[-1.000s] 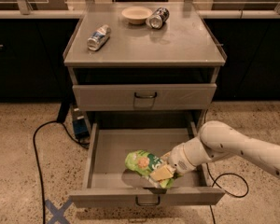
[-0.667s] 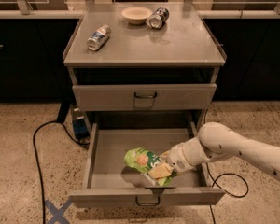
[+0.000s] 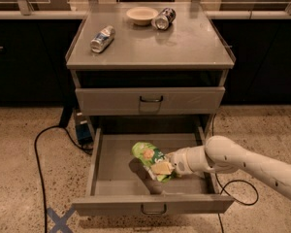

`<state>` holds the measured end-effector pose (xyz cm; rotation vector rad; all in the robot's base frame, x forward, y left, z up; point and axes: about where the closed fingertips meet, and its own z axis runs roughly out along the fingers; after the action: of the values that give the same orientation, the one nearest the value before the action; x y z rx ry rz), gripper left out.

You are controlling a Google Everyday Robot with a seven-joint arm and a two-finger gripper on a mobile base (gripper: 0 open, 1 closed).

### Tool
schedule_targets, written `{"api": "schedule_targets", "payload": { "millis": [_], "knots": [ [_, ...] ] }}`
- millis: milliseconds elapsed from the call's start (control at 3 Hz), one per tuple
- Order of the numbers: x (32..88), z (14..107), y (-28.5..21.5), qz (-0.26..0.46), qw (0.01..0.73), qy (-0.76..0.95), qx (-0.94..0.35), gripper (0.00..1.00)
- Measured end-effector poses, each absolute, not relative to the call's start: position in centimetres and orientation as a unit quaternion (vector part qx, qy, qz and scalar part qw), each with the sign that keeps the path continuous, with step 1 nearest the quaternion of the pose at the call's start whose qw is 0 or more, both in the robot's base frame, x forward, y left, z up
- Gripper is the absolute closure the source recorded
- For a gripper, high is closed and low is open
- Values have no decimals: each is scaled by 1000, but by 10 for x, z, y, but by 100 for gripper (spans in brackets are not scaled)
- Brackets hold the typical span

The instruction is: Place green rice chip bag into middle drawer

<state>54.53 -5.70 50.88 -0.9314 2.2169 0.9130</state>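
The middle drawer [image 3: 111, 205] is seen pulled fully out below the counter's front edge, its flat tray bared. The arm is reached in from the right, and the gripper [image 3: 169, 168] is placed over the tray's right half, toward the front. The jaws are clamped on the lower end of the bag [image 3: 146, 155], as far as can be made out. The bag is held tilted, its top leaning up and to the left, and a dark shadow is thrown on the tray floor just beneath it. So it is judged to be inside the drawer's outline but not yet set down.

What is done: the bag is grasped and brought over the open drawer. What is left: it must be lowered to the floor, let go, and the arm drawn clear.

No lettering can be read on the bag; only green foil and tan rice-cake pictures are made out. One can [image 3: 103, 38] is laid near the counter's left edge, and another [image 3: 164, 18] beside a bowl [image 3: 142, 15] at the back edge. Their labels cannot be read.
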Motion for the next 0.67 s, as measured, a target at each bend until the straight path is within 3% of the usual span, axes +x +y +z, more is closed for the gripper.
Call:
{"api": "schedule_targets", "payload": {
  "millis": [667],
  "knots": [
    [595, 479, -56, 322, 307, 848, -287, 100]
  ]
}}
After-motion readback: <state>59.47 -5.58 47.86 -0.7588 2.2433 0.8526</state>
